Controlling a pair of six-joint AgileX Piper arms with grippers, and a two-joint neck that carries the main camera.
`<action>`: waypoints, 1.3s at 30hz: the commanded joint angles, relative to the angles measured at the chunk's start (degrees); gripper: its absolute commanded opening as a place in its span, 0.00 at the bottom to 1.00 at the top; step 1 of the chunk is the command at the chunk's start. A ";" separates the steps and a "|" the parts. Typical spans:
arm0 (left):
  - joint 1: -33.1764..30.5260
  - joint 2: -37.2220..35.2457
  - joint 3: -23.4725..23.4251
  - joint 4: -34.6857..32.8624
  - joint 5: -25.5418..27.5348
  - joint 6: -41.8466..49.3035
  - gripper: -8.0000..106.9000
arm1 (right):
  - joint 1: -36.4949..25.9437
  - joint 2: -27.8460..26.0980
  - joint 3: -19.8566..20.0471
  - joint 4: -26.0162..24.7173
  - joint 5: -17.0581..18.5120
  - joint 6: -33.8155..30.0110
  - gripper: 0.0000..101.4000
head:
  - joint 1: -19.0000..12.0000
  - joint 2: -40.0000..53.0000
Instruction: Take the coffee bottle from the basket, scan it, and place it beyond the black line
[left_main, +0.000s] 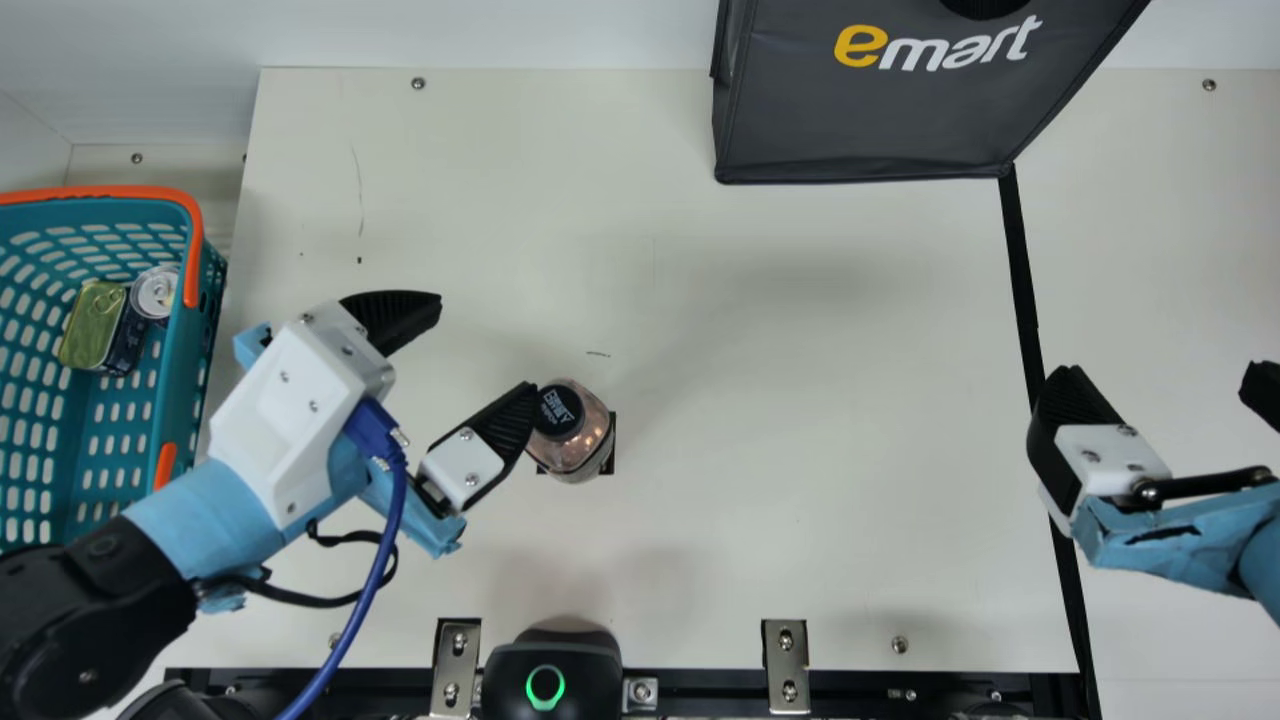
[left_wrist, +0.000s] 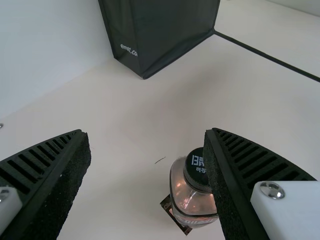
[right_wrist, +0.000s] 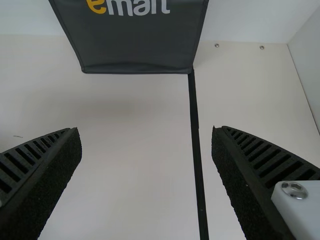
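In the main view, the coffee bottle (left_main: 578, 452) is seen upright on the cream bench (left_main: 800, 400), capped with a dark lid (left_main: 561, 410) and set partly over a small black patch (left_main: 609, 462). The left tool (left_main: 488, 348) is held with its fingers spread wide, one fingertip right by the lid; whether the two are touching cannot be told. The right tool (left_main: 1160, 372) is spread as well, one of its fingers held over the black line (left_main: 1022, 290). The bottle is placed on the left side of that line, well apart from it. At the left, a teal basket (left_main: 185, 370) is seen, in which a round can (left_main: 155, 292) and a tin with a greenish top (left_main: 92, 325) are contained. A dark bag (left_main: 860, 110) is stood at the far edge, and a scanner (left_main: 548, 655) is lit with a green ring at the near edge.

In the left wrist view, the bottle is seen between the spread fingers of the left tool (left_wrist: 146, 132), its lid partly hidden by one of them; nothing is pinched.

In the right wrist view, nothing is gripped by the right tool (right_wrist: 149, 130); the black line is seen between its parted fingers, and the bag is seen beyond them
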 joint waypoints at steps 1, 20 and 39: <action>-0.87 0.15 -0.06 2.06 -0.32 -3.94 0.85 | 0.00 0.00 0.00 0.00 0.00 0.00 0.90 | -1.57 0.09; -10.33 2.73 -0.57 19.95 -2.56 -26.24 0.85 | 0.00 0.00 0.00 0.00 0.00 0.00 0.90 | -1.57 0.09; -17.13 3.35 -0.78 42.60 0.24 -48.55 0.85 | 0.00 0.00 0.00 0.00 0.00 0.00 0.90 | -1.57 0.09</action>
